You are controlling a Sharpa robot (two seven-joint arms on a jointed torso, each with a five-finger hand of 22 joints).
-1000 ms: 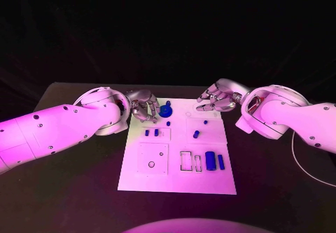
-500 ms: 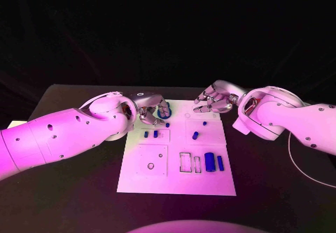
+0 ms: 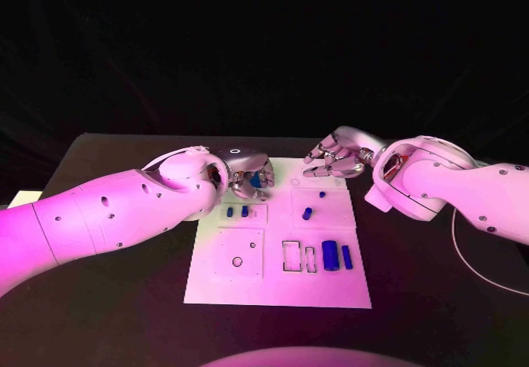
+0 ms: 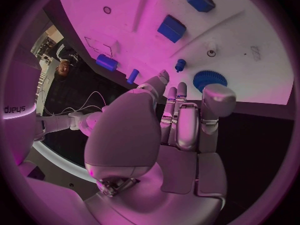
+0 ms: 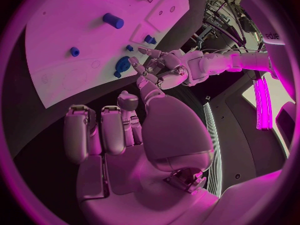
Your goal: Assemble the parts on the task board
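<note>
The white task board (image 3: 276,264) lies mid-table. A blue gear (image 3: 260,180) sits at its far left corner. My left hand (image 3: 245,171) hovers right at the gear, fingers bent and apart, thumb (image 4: 215,100) just short of the gear (image 4: 209,80), nothing gripped. A small blue peg (image 4: 180,65) stands close by. My right hand (image 3: 336,162) hangs over the board's far right corner, fingers (image 5: 103,127) loosely bent, holding nothing. From the right wrist I see the left hand (image 5: 164,65) beside the gear (image 5: 122,65).
Two small blue blocks (image 3: 237,210) stand in the left middle section. A blue piece (image 3: 309,212) and a small peg (image 3: 322,194) lie right of centre. A thick blue cylinder (image 3: 331,250) and a thinner one (image 3: 347,256) lie by the rectangular slots (image 3: 296,254).
My left hand has swung right and turned over the gear, partly covering it. The right hand has barely moved.
</note>
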